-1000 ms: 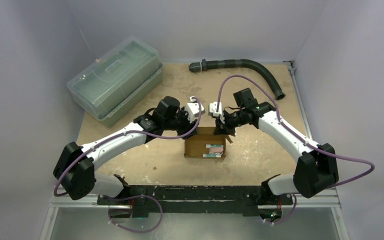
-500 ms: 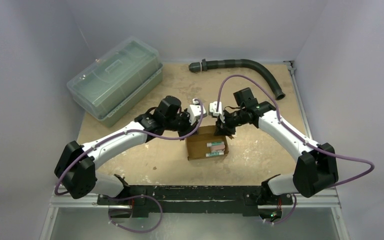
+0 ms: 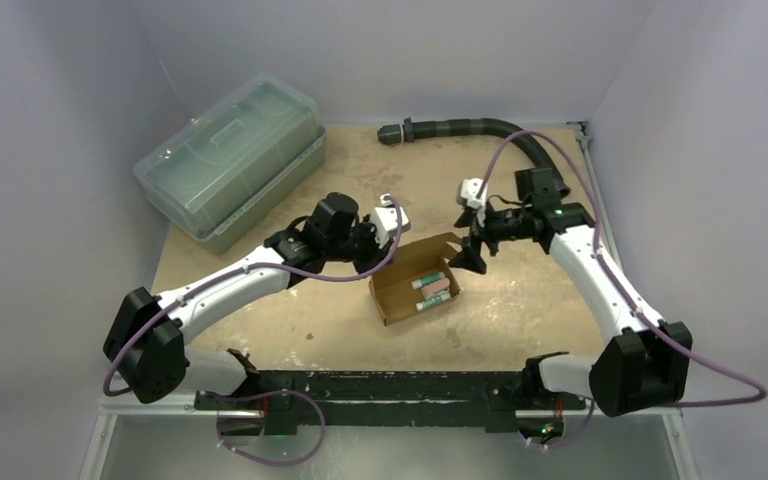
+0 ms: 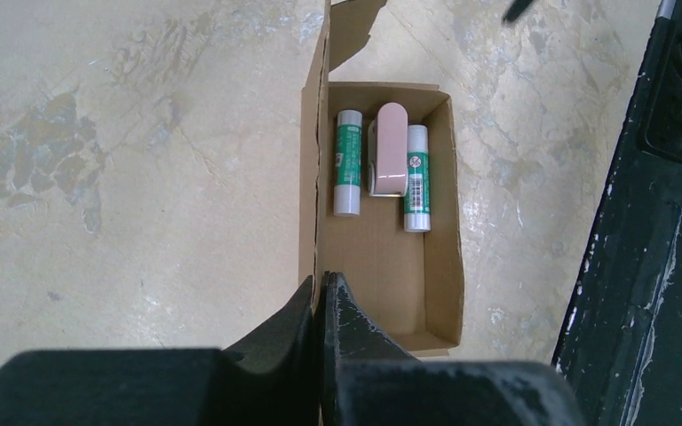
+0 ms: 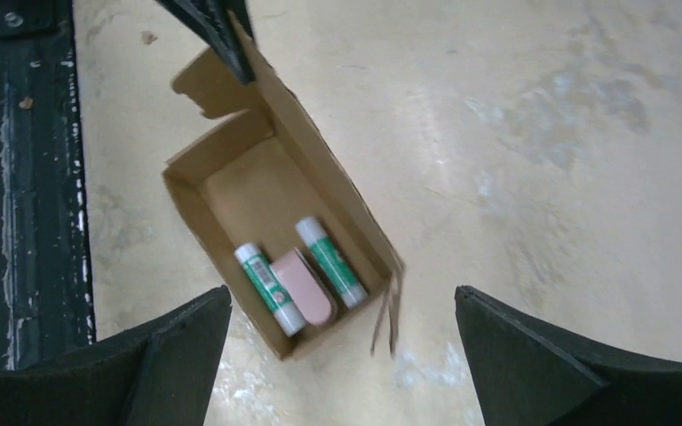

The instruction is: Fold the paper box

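The paper box [image 3: 415, 287] is a small brown carton lying open at mid-table, turned askew. Inside lie two green-and-white sticks [image 4: 348, 164] with a pink item [image 4: 390, 160] between them. My left gripper [image 3: 374, 261] is shut on the box's upright long flap [image 4: 316, 177], pinching its cardboard edge at the fingertips [image 4: 322, 282]. In the right wrist view those black fingers [image 5: 218, 31] clamp the flap's far end above the box [image 5: 257, 191]. My right gripper [image 3: 466, 257] hangs wide open just right of the box, touching nothing; the box's near end lies below its gap [image 5: 341, 293].
A large clear greenish lidded bin [image 3: 230, 160] stands at the back left. A black corrugated hose [image 3: 480, 128] curves along the back right. The black base rail [image 3: 390, 385] runs along the near edge. Bare table lies right of the box.
My right gripper has opened, let go of the box and drawn back to the right. My left gripper has shut on the flap, and the box has turned slightly.
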You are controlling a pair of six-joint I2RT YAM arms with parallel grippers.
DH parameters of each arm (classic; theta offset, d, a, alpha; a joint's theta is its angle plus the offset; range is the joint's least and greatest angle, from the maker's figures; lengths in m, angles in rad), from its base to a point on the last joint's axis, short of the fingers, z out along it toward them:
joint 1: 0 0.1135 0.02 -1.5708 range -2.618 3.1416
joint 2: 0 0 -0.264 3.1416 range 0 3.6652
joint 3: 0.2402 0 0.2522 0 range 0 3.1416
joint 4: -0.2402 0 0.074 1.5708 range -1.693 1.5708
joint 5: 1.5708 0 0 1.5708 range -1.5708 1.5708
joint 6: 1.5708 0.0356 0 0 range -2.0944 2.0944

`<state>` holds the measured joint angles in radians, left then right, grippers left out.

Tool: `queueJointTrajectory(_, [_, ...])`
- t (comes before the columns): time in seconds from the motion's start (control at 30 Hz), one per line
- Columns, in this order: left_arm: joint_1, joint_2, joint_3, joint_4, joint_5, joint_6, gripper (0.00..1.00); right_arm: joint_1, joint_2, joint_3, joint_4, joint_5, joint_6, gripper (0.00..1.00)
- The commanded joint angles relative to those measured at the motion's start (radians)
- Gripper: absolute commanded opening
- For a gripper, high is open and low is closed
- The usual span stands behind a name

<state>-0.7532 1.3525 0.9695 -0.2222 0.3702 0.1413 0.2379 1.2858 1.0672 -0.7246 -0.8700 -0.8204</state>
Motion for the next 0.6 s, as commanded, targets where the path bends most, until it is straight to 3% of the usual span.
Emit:
queueJointTrajectory(0.0, [-0.006, -0.039, -0.022, 0.033, -0.014, -0.025, 0.0, -0.134, -0.077, 0.029, 0.001, -0.138, 0.034, 0.99])
queueJointTrajectory(0.17, [-0.011, -0.045, -0.03, 0.041, -0.014, -0.035, 0.0, -0.266, -0.136, -0.1, 0.386, -0.027, 0.421, 0.91])
queueJointTrajectory(0.23, [-0.013, -0.048, -0.037, 0.052, -0.012, -0.041, 0.0, -0.291, -0.146, -0.163, 0.533, 0.051, 0.566, 0.74])
queueJointTrajectory(0.3, [-0.014, -0.05, -0.041, 0.059, -0.013, -0.047, 0.0, -0.303, -0.128, -0.205, 0.607, 0.107, 0.644, 0.49])
queueJointTrajectory(0.43, [-0.015, -0.057, -0.051, 0.071, -0.014, -0.059, 0.0, -0.307, -0.012, -0.203, 0.586, 0.143, 0.707, 0.19])
queueJointTrajectory(0.57, [-0.017, -0.064, -0.056, 0.076, -0.016, -0.065, 0.0, -0.305, 0.134, -0.163, 0.5, 0.084, 0.702, 0.08])
